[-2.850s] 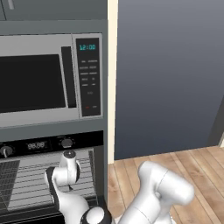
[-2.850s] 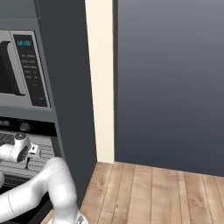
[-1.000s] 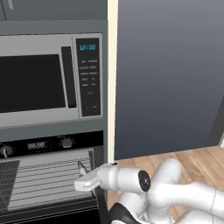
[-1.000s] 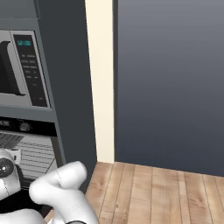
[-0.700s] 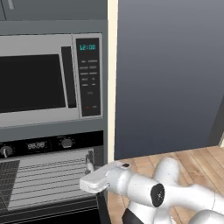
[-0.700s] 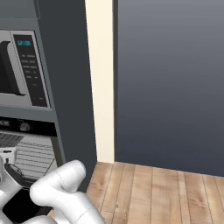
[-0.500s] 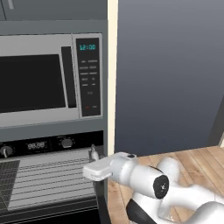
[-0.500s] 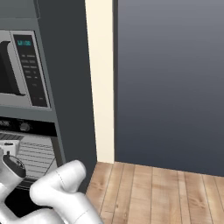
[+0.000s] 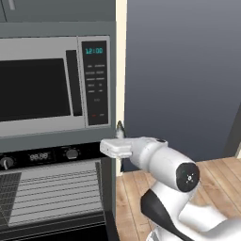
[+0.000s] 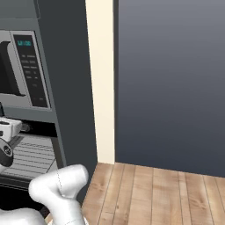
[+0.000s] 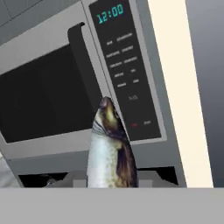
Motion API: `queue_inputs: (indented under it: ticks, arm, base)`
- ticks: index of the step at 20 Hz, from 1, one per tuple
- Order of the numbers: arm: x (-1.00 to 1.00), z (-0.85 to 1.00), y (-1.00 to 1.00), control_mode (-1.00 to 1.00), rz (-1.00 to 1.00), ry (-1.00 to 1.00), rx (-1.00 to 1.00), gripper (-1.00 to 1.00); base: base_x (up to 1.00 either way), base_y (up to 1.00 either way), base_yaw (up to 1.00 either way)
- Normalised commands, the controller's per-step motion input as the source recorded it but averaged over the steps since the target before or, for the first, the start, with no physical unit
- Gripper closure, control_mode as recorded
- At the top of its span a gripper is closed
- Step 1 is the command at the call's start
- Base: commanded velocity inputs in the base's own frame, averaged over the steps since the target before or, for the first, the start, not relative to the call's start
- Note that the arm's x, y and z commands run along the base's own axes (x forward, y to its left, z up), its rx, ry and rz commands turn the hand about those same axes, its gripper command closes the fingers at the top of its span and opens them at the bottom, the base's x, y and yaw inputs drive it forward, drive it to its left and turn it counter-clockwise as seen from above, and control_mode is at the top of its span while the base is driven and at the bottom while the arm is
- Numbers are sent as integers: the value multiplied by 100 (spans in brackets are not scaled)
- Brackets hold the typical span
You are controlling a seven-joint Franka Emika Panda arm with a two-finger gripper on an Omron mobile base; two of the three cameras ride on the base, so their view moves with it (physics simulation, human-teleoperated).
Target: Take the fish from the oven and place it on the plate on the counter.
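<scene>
The silvery-grey fish (image 11: 109, 148) stands upright in my gripper (image 9: 120, 145), its head pointing up in front of the microwave's keypad in the hand view. In the left base view the fish (image 9: 120, 129) pokes out above and below the white hand, level with the oven's control strip and just past the cabinet's right edge. The gripper is shut on the fish. The oven (image 9: 52, 197) sits open below the microwave, its grey wire racks bare. At the left edge of the right base view the hand (image 10: 6, 129) shows beside the oven's racks (image 10: 30, 158). The plate and counter are out of view.
A silver microwave (image 9: 47, 89) with a lit clock sits above the oven. Right of the cabinet stand a cream strip of wall (image 9: 120, 61) and a tall dark grey panel (image 9: 183, 80). Wooden floor (image 10: 154, 193) lies to the right.
The arm has swung out of the oven, right and upward, carrying the fish from the racks to the cabinet's right edge. The base has not moved.
</scene>
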Motion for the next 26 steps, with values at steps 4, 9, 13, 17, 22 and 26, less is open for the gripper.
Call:
queue_inputs:
  ticks: [4, 9, 13, 17, 22, 26]
  arm:
    - [0, 100, -83, -100, -34, 2, 0, 100]
    - [15, 100, -100, -100, -30, 21, 0, 100]
    - [9, 77, -100, -100, -22, 35, 0, 100]
    - [-8, -14, -86, -100, -3, 20, 0, 100]
    - [-19, -14, -28, -100, 1, 6, -1, 100]
    - [2, -18, -1, -100, 4, 29, -9, 100]
  base:
    - [0, 0, 0]
    - [0, 0, 0]
    - [0, 0, 0]
    - [0, 0, 0]
    - [0, 0, 0]
    - [0, 0, 0]
